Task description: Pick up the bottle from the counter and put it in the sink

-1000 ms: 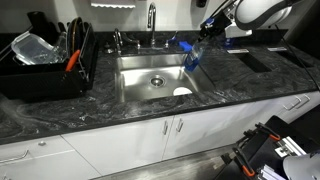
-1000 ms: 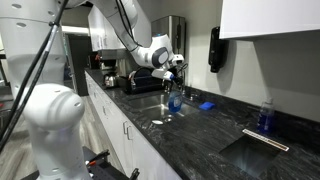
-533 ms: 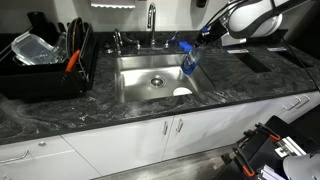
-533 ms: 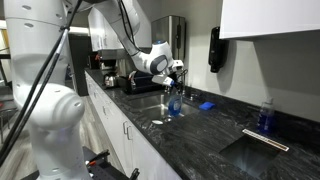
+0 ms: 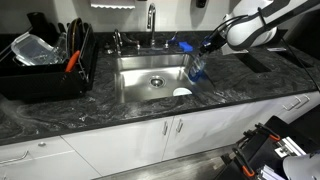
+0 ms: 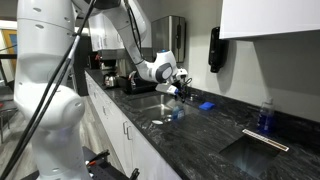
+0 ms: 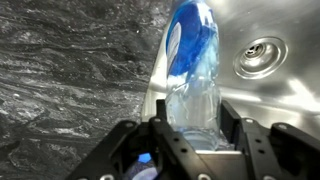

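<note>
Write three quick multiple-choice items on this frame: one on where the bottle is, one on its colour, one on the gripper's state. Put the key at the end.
1. Where is the bottle relative to the counter and the sink?
A) standing on the counter
B) held in the gripper at the sink's rim
C) lying on the sink floor

2. What colour is the bottle?
A) red
B) translucent blue
C) black

3. What state is the gripper in?
A) open, clear of the bottle
B) shut on nothing
C) shut on the bottle

Key:
1 B: the wrist view shows the bottle gripped over the line where the counter meets the sink.
2 B: it looks blue and see-through in the wrist view.
3 C: a finger sits against each side of the bottle.
</note>
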